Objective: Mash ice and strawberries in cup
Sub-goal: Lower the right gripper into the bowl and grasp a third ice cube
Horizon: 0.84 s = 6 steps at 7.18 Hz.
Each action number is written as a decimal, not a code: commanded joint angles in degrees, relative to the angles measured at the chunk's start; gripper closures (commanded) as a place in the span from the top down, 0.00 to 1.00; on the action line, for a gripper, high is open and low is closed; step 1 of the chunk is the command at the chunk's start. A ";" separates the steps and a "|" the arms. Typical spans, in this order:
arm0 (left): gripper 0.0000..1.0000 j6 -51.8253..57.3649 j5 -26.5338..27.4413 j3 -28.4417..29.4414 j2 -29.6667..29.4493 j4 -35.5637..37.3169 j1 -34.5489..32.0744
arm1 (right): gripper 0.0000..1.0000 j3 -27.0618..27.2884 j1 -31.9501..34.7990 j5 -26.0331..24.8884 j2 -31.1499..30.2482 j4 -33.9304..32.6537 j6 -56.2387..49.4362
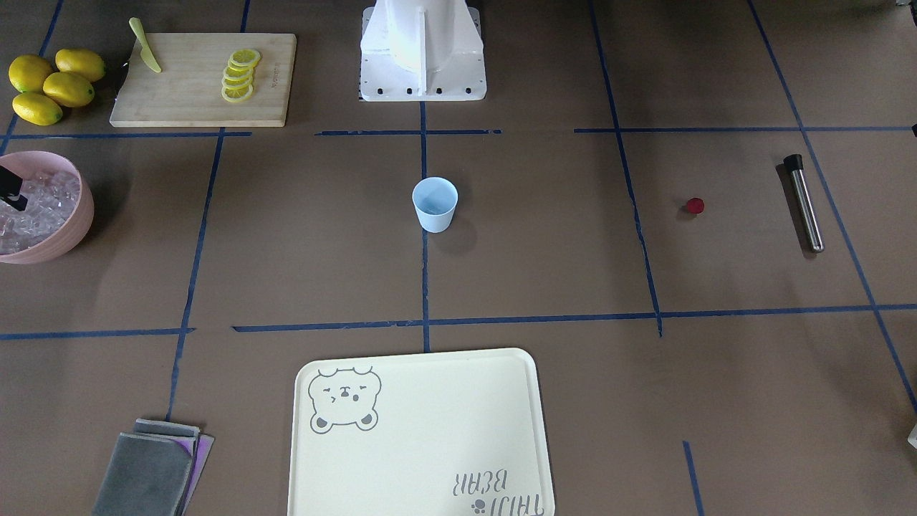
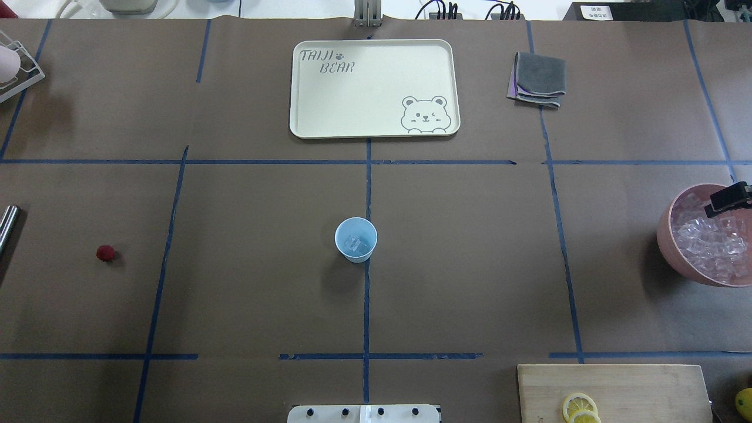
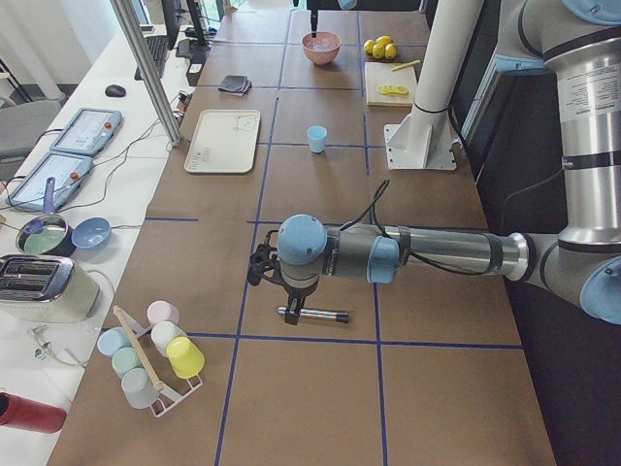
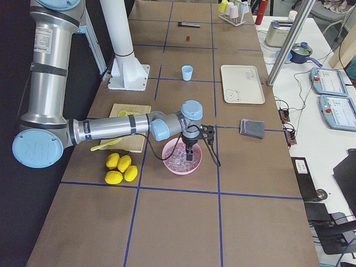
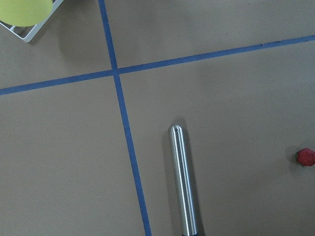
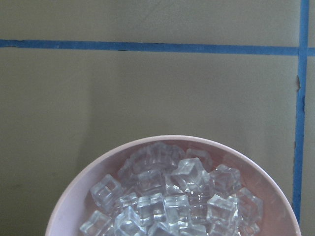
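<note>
The right gripper [image 4: 189, 157] hung fingers-down into the pink bowl [image 2: 664, 244], right over the heap of ice [image 6: 172, 196]. Whether it was parted or pinching a cube, I could not tell: the front and overhead views cut it off at their edges, and its own wrist camera showed no fingers at all. The ice was clear, glassy cubes piled loosely, with the near part of the bowl lost below the wrist frame. On the other side, the left gripper [image 3: 292, 303] pointed down above one end of a metal rod [image 5: 183, 182] lying flat on the table [image 1: 544, 236]. It showed only from the side, so its opening could not be judged either. A small dark-red strawberry [image 2: 106, 253] sat alone near the rod, not touching it. At the table's middle stood the pale blue cup [image 2: 356, 239], upright, with clear cubes faint at its bottom, their number hard to make out.
</note>
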 commanded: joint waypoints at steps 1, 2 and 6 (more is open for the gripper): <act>1.00 0.00 0.03 0.03 0.00 -0.02 0.00 | 1.00 -0.36 -2.19 -0.21 -1.17 0.00 0.18; 1.00 0.09 0.03 0.03 0.00 -0.02 0.00 | 1.00 -0.36 -2.19 -0.30 -1.79 0.00 0.18; 1.00 0.00 0.03 0.03 0.00 -0.11 0.00 | 0.91 -1.85 -2.37 -0.47 -3.11 -0.09 0.35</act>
